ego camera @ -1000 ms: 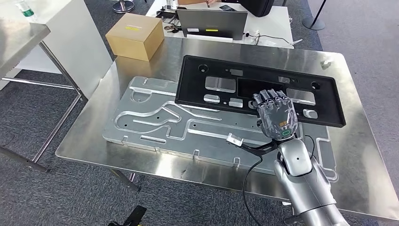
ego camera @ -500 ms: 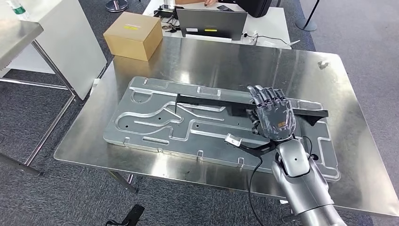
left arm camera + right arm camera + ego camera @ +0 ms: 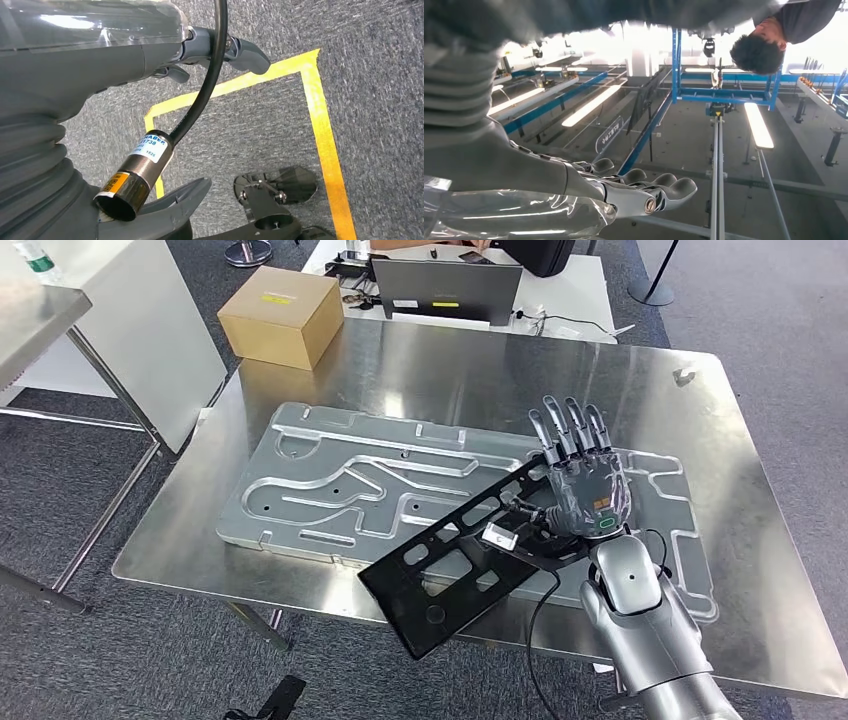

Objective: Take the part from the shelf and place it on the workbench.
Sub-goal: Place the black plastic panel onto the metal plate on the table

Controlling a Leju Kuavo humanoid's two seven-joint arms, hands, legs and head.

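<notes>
At lower centre of the head view, the black part (image 3: 455, 575) tips off the desk (image 3: 470, 360), one end overhanging the near edge. Our right hand (image 3: 585, 485) stands beside it, fingers (image 3: 565, 430) straight and spread, holding nothing. The panel looks thin, stiff, light and slick; we judge its cut-outs the surest hold.

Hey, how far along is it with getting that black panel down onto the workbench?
Done: the panel is off the shelf and at the workbench.
In hand: the right hand, fingers spread, is at the panel's upper end; whether it grips it is unclear. The panel tilts over the near table edge, partly on the grooved metal plate.
Left: laying it flat and steady on the bench, probably squared with the plate.
</notes>
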